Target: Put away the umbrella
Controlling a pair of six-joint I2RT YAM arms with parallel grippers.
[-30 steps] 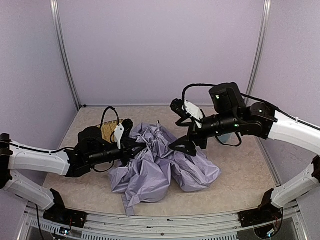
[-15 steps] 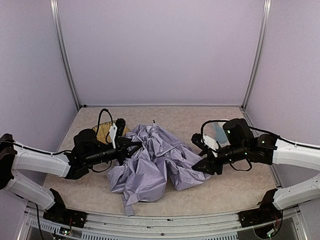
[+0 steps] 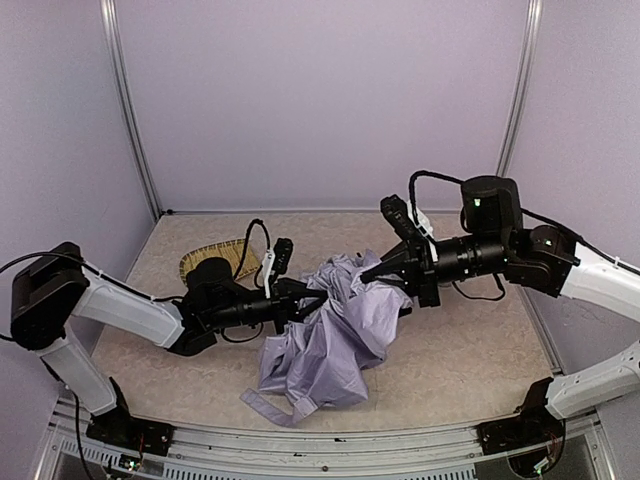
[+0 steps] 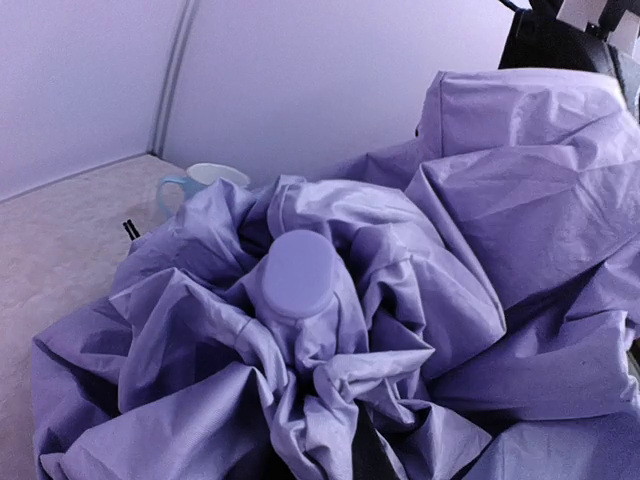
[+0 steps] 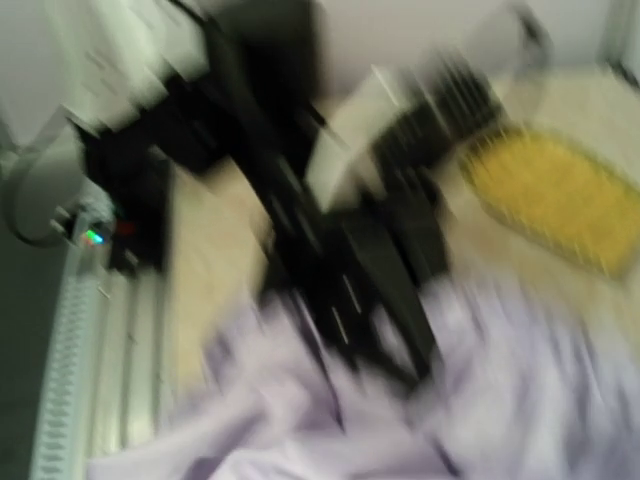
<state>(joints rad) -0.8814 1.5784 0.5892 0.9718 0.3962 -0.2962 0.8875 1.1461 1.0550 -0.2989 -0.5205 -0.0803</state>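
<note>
Beige bench (image 3: 480, 370): left fingers (image 3: 303, 296) and right fingers (image 3: 378, 270) both pinch the umbrella (image 3: 325, 350); opposing pulls could tear fabric or lose grip.

The umbrella (image 3: 330, 335) cloth is thin, crinkly, slightly shiny; its knob (image 4: 297, 275) looks like smooth matt plastic. The tabletop's (image 3: 470, 350) matt, speckled.

The umbrella (image 3: 330, 335) lay mid-worktop (image 3: 470, 370) as a crumpled heap of pale lavender fabric, its far side bunched and lifted, a loose strip trailing near-left. Its rounded lavender handle knob (image 4: 297, 275) poked up from the folds.
</note>
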